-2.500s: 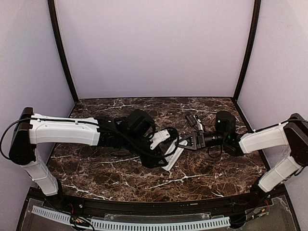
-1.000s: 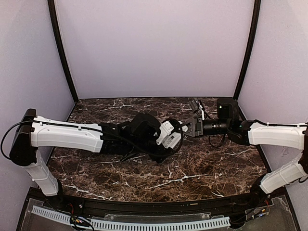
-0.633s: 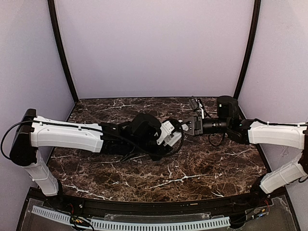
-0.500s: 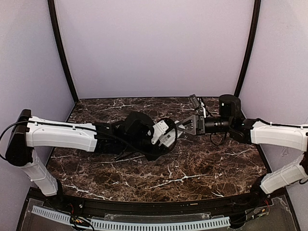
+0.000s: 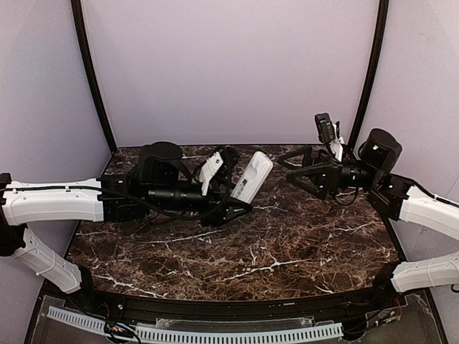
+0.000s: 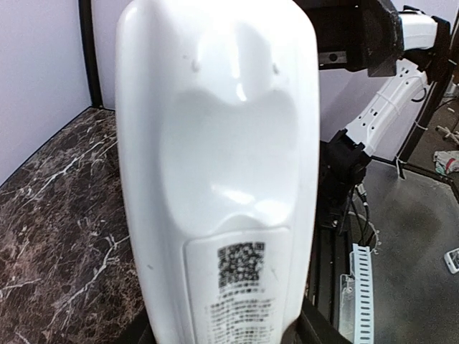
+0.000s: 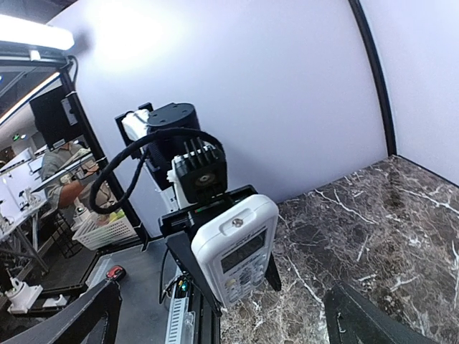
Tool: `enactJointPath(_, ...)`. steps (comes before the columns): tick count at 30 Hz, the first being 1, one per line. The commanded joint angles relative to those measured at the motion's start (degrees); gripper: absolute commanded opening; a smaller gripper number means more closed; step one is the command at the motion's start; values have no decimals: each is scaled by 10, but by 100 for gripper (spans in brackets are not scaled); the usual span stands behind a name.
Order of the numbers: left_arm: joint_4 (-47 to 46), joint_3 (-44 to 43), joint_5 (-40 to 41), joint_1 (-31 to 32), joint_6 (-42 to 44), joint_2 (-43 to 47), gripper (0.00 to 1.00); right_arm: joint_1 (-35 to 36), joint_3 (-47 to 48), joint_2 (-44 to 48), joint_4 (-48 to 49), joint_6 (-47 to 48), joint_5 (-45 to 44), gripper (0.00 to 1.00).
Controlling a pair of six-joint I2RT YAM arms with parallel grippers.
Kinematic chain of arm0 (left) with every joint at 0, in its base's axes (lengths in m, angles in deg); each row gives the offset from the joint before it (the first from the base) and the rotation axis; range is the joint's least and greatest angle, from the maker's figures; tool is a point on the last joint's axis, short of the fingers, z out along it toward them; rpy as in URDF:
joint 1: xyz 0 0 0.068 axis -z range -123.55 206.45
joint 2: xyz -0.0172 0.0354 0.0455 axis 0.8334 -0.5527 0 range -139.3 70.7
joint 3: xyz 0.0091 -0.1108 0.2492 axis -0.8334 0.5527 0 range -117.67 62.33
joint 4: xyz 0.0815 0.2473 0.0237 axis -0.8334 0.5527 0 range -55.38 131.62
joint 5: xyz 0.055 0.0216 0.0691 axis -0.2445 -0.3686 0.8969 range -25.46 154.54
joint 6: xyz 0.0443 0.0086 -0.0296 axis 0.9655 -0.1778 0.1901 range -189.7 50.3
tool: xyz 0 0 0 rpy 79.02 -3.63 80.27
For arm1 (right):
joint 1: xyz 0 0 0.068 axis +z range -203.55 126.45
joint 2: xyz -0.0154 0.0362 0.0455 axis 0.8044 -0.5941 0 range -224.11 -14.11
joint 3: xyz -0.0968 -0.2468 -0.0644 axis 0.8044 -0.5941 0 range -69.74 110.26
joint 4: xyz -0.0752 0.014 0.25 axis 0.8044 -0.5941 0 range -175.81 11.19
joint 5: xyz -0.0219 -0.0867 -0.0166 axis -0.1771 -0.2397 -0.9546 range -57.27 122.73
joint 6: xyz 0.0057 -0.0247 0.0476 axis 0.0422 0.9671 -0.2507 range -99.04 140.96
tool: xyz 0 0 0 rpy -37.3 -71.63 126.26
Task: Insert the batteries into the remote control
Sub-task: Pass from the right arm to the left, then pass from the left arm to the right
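Note:
The white remote control [image 5: 252, 176] hangs tilted above the middle of the marble table, with my left gripper [image 5: 237, 185] shut on its lower end. The left wrist view is filled by its smooth back [image 6: 219, 143], which carries a label with a square code, and dark fingers [image 6: 320, 334] hug its sides. My right gripper [image 5: 299, 172] stands open to the right of the remote, apart from it and holding nothing. In the right wrist view the remote [image 7: 237, 251] shows its screen and buttons, between my wide-spread fingers [image 7: 82, 315]. The batteries are out of view.
The dark marble table [image 5: 287, 251] lies below both arms. Lilac walls and black corner posts [image 5: 93, 79] close it in at the back and sides. A white slotted cable tray [image 5: 215, 333] runs along the near edge.
The right gripper opened, let go of the remote's end and drew back up to the right. The left arm lifted the remote higher.

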Motion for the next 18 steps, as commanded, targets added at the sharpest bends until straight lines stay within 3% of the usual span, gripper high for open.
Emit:
enactJointPath(1,-62,19,-96,-1,-18,22,41,0,17,-13,51,27,87,99)
enactJointPath(7,-122,30,-160,0,-48,23,40,25,40,-40,74,12,104,99)
enactJointPath(18,-152,36,-162,0,-62,16,40,87,82,-89,81,34,70,90)
